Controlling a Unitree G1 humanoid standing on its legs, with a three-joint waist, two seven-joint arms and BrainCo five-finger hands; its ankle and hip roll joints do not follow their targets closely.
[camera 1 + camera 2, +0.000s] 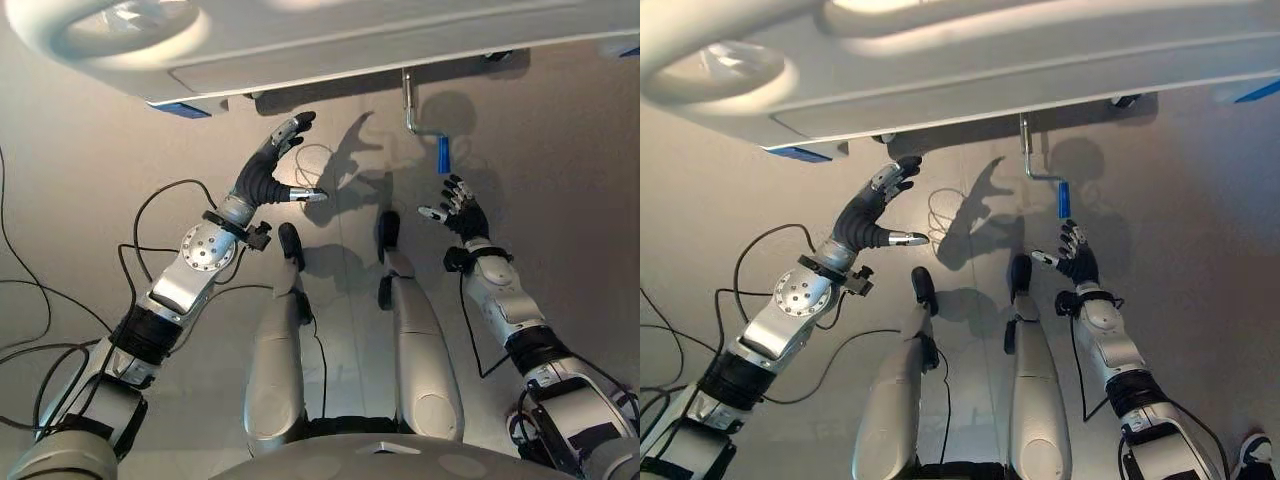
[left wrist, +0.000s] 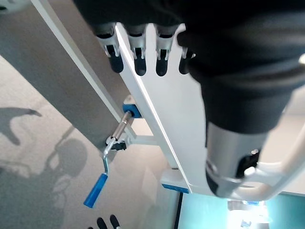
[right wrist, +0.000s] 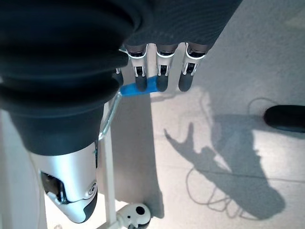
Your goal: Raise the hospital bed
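Grey floor spreads beneath the white bed frame (image 1: 330, 45), whose metal crank with a blue handle (image 1: 443, 154) hangs from its underside. Just below that handle, apart from it, the right hand (image 1: 462, 212) hovers with fingers spread loose, holding nothing. Near the frame's edge, the left hand (image 1: 272, 168) reaches up, fingers straight, empty.

No readable text, label, number or sign is showing anywhere, neither on the hospital bed (image 1: 330, 45) nor on its crank handle (image 1: 442, 153).
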